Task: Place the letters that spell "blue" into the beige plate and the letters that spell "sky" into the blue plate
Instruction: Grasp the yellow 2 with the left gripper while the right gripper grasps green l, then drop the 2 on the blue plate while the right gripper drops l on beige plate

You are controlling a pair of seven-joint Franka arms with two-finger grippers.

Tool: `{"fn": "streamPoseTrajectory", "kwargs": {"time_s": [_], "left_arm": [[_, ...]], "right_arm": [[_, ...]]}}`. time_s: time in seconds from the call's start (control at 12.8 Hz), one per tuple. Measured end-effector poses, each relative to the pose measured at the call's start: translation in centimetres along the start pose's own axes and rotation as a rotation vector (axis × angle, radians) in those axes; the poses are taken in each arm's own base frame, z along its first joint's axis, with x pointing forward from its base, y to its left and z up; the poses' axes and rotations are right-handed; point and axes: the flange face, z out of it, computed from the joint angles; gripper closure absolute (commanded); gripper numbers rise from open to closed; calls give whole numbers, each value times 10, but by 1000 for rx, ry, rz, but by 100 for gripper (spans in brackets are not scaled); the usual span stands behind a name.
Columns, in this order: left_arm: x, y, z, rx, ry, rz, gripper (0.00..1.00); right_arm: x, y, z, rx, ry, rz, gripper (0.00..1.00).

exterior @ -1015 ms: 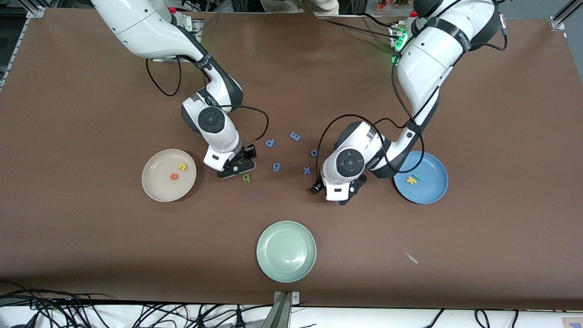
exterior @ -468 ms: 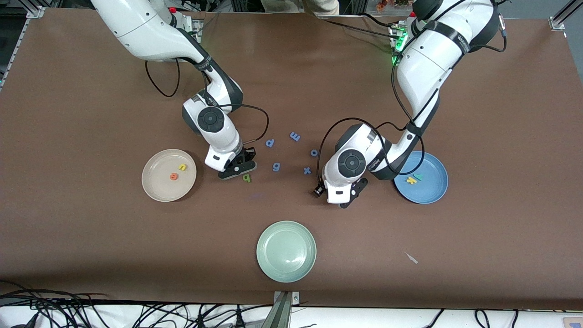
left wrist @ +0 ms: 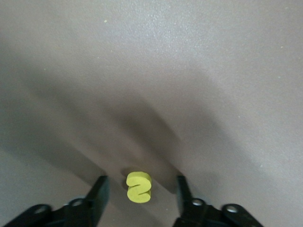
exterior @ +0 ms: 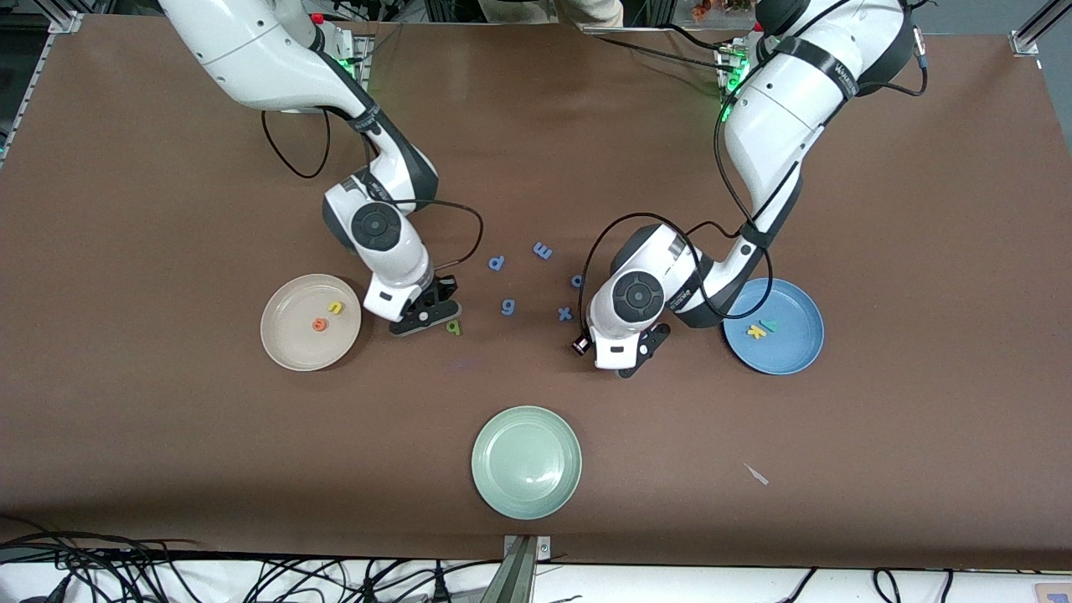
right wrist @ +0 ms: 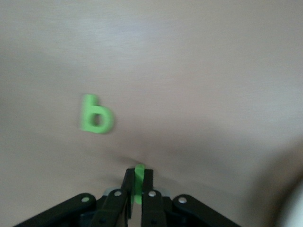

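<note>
In the right wrist view my right gripper (right wrist: 138,182) is shut on the thin green l (right wrist: 139,176), close to the table beside the green b (right wrist: 97,115). The front view shows that gripper (exterior: 425,312) between the b (exterior: 453,327) and the beige plate (exterior: 289,352), which holds the yellow u (exterior: 336,307) and orange e (exterior: 319,325). My left gripper (left wrist: 140,193) stands open around the yellow s (left wrist: 138,187), fingers (left wrist: 99,194) clear of it. Its hand (exterior: 624,356) hides the s in the front view. The blue plate (exterior: 787,356) holds the yellow k (exterior: 756,332) and teal y (exterior: 768,325).
Blue letters p (exterior: 497,263), m (exterior: 543,249), o (exterior: 577,280), g (exterior: 507,307) and x (exterior: 565,314) lie between the two hands. A pale green plate (exterior: 526,461) sits nearer the front camera. A small pale scrap (exterior: 756,474) lies below the blue plate.
My right gripper has shut on the l and shifted toward the beige plate, away from the b. My left hand has shifted slightly toward the blue letters.
</note>
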Motion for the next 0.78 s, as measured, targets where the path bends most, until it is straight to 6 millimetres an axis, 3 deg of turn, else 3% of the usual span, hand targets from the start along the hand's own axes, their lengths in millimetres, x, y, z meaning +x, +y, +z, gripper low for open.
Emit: {"fn": "streamPoseTrajectory", "kwargs": {"time_s": [0.16,0.31,0.39,0.55,0.62,0.78], "left_arm": [[-1,1,-2,-3,0,1,94],[-1,1,-2,-4,0,2,100],[-1,1,-3,-3,0,1,100],[3,-3,-14,46,1,2,100],[8,-7,-31,75,5,15,100],[30,-18,-78,109,14,90,100]], "right_arm": [[-3,53,-23,-50,-49,-59,100],[-11,98,-37,-83,-103,-91,100],[-15,112,-37,-90,-119,-97,91],[-22,123,-29,-90,-142,-97,54],[-25,123,-27,-89,-148,-97,37],[-26,122,-25,-88,-150,-97,32]]}}
